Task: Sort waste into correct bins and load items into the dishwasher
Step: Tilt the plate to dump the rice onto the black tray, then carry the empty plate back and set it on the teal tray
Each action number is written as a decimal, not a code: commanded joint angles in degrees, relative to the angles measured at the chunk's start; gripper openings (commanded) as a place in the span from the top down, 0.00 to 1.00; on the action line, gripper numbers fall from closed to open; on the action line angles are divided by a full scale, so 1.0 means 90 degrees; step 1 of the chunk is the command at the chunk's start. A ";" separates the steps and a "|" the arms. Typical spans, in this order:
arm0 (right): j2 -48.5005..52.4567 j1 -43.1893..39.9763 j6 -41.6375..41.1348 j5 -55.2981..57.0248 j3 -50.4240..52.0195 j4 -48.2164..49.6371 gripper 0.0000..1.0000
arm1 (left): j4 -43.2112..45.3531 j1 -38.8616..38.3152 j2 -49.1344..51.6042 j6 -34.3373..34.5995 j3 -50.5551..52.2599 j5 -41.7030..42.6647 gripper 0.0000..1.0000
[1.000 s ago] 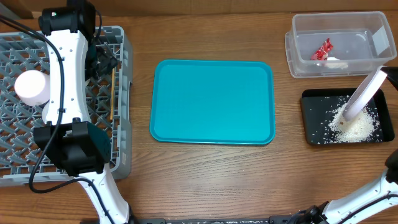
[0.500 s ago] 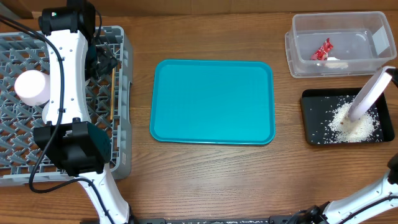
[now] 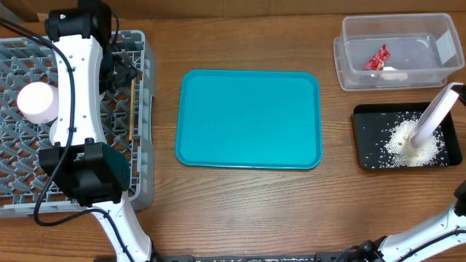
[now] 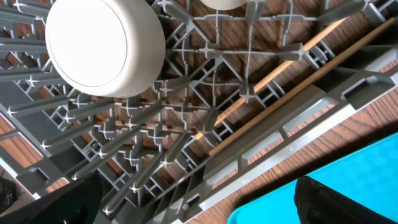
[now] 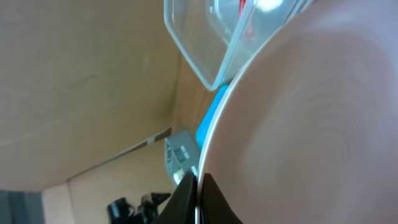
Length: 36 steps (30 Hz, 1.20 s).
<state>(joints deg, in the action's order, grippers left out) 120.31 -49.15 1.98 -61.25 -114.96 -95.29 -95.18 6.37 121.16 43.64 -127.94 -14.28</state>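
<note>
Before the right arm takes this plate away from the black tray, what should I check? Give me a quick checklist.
1. Right tool shut on the plate rim: ok.
2. Plate tilted over the black tray: ok.
3. Crumbs lying inside the tray: ok.
4. Plate face free of crumbs: cannot tell.
5. Red wrapper in the clear tub: ok.
6. Left tool open and empty above the rack: ok.

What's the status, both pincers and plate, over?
Left pincer open above dish rack. Right pincer shut on white plate, tilted over black tray. Nothing blocking.
</note>
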 commanded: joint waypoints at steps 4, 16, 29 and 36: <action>-0.0308 0.0126 0.0435 -0.0731 -0.0061 -0.0204 0.96 | -0.0012 -0.0034 -0.0238 0.0134 -0.0143 0.0000 0.00; -0.1729 0.2380 0.0974 -0.0801 -0.0068 -0.0005 0.96 | -0.0010 -0.0034 -0.0238 0.0134 -0.0143 0.0000 0.00; -0.1783 0.7261 -0.1345 0.4891 -0.0056 0.1634 0.96 | -0.0012 -0.0034 -0.0238 0.0134 -0.0143 0.0000 0.00; -0.0984 0.9367 -0.2761 0.6696 -0.0056 0.2730 0.96 | -0.0012 -0.0034 -0.0238 0.0134 -0.0143 0.0000 0.00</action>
<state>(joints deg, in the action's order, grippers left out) 108.18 31.92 -15.05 -11.70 -115.00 -72.34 -95.18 6.37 121.12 43.64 -127.94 -14.28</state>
